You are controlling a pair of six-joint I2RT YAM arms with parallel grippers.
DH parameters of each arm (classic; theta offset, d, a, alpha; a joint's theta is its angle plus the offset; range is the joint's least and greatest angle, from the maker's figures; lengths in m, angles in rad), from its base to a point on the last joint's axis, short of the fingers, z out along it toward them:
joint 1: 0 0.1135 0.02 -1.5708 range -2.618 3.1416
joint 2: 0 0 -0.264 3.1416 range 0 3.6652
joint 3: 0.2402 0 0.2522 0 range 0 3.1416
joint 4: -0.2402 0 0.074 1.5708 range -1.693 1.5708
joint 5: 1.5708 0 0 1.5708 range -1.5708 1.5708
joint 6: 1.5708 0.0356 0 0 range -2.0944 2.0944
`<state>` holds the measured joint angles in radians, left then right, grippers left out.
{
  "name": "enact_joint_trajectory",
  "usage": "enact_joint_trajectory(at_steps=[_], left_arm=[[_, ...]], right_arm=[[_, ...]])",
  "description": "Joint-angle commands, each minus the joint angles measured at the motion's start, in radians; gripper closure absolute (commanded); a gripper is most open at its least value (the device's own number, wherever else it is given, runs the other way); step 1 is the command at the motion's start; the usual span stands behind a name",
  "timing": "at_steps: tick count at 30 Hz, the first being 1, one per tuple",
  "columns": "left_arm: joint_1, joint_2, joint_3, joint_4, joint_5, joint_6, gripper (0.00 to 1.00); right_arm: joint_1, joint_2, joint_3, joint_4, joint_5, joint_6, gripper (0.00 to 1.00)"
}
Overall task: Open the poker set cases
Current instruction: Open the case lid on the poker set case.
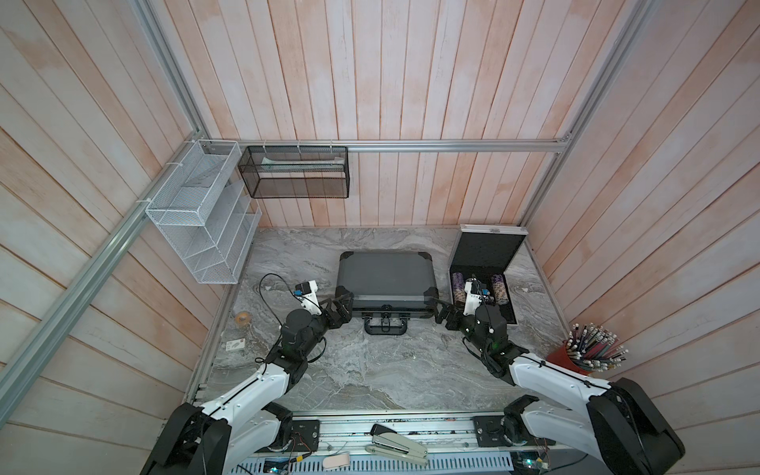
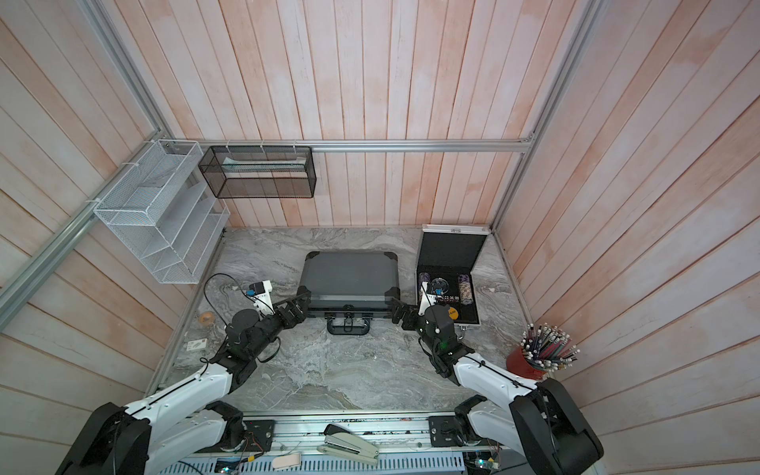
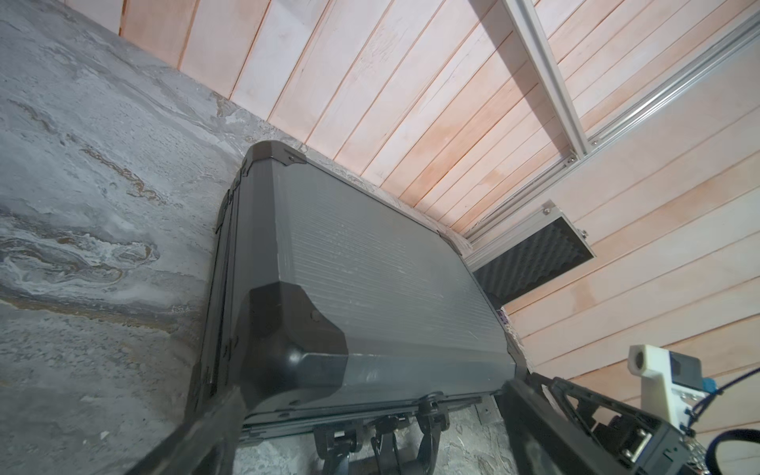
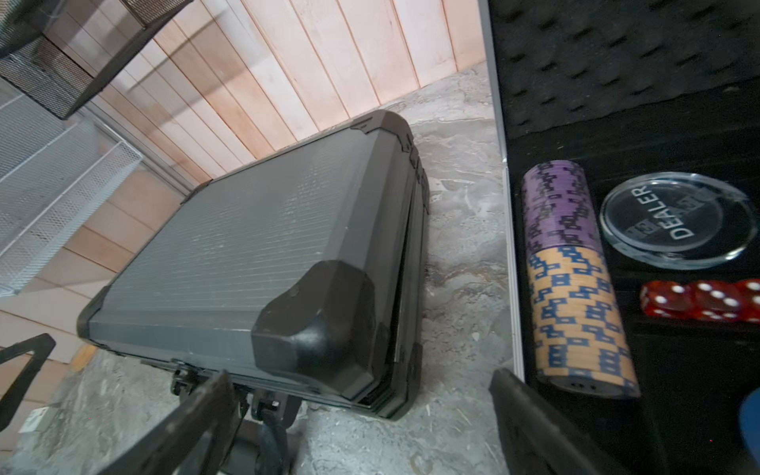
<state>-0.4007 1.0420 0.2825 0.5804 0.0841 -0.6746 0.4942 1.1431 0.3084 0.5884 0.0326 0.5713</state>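
Left gripper [image 1: 344, 306]: jaws spread wide, holding nothing. It sits at the near left corner of the dark grey case [image 1: 386, 277]. In the left wrist view the black corner cap [image 3: 296, 329] lies between its fingers [image 3: 197, 436].
Right gripper [image 1: 439, 311]: jaws also wide apart and empty, at the near right corner of the same case.
Dark grey case: flat on the marble table [image 1: 370, 378], lid down. Its handle [image 1: 386, 327] lies on the table at its near edge, between the two grippers.
Silver case [image 1: 485, 251]: just right of the grey case and already open, its foam lid raised toward the wall [image 1: 411, 82]. Chips [image 4: 571, 267], a dealer button [image 4: 674, 218] and red dice [image 4: 699, 300] lie inside.
Step in hand: one case looks done. The grey lid remains, and both grippers seem posed to raise it from its near corners.
Next move: likely a finger under the lid edge on each side, then an even lift so the lid swings on its far edge. Whether the latches by the handle are free cannot be told.
In the way: the open silver case sits close beside the right gripper. The wall behind the grey case may limit the lid's swing.
Around: a white mesh basket [image 1: 201, 214] and a black mesh basket [image 1: 294, 172] hang beyond and left of the grey case. A tape roll [image 1: 242, 317] and a card [image 1: 235, 345] lie to its left. A red cup of pencils [image 1: 575, 362] stands well to its right.
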Motion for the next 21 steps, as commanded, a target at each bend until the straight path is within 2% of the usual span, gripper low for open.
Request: enact_joint_trajectory(at_steps=[1,8,21], left_arm=[[-0.007,-0.024,-0.026,0.031,-0.027,0.042,0.00],[-0.022,-0.024,-0.028,0.039,-0.018,0.065,0.00],[-0.081,0.016,-0.004,0.041,-0.075,0.088,0.00]], right_arm=[[-0.026,0.026,-0.009,0.067,-0.079,0.048,0.02],[-0.095,0.087,-0.019,0.169,-0.239,0.140,0.02],[-0.103,0.260,0.021,0.288,-0.363,0.238,0.02]])
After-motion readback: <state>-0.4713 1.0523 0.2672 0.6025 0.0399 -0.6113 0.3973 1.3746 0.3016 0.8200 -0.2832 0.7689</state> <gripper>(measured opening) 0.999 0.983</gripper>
